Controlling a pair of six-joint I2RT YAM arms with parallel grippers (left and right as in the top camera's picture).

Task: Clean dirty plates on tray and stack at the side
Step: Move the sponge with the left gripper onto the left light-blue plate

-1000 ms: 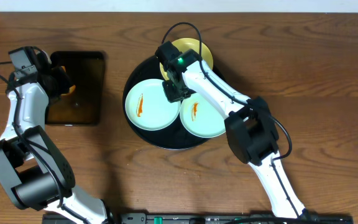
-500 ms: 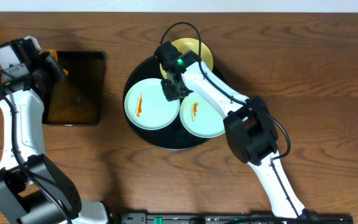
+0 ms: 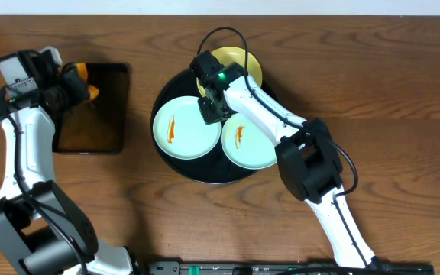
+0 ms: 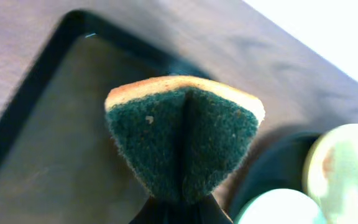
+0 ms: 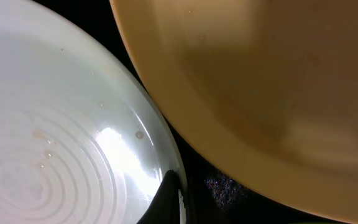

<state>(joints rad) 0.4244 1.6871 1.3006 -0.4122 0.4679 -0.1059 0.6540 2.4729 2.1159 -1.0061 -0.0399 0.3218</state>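
Observation:
The round black tray [image 3: 170, 164] holds three plates. A pale yellow plate [image 3: 239, 63] lies at the back. Two mint-blue plates lie in front, the left plate [image 3: 180, 130] and the right plate [image 3: 250, 145], each with an orange-brown smear. My right gripper [image 3: 214, 113] is down on the tray between them, shut on the left plate's rim. In the right wrist view one finger [image 5: 169, 202] lies over the mint rim [image 5: 73, 143], with the yellow plate [image 5: 260, 81] beside it. My left gripper [image 3: 76, 85] is shut on a folded green and orange sponge [image 4: 185, 137], held above the small tray.
A rectangular black tray [image 3: 98, 114] lies at the left, under the sponge; it also shows in the left wrist view [image 4: 36, 162]. The table's far edge runs along the top, with a white wall behind. Dark equipment sits at the front edge [image 3: 228, 269].
My left gripper has risen off the rectangular tray with the sponge and swung toward its top edge, turning a little. The right arm and the plates have not moved.

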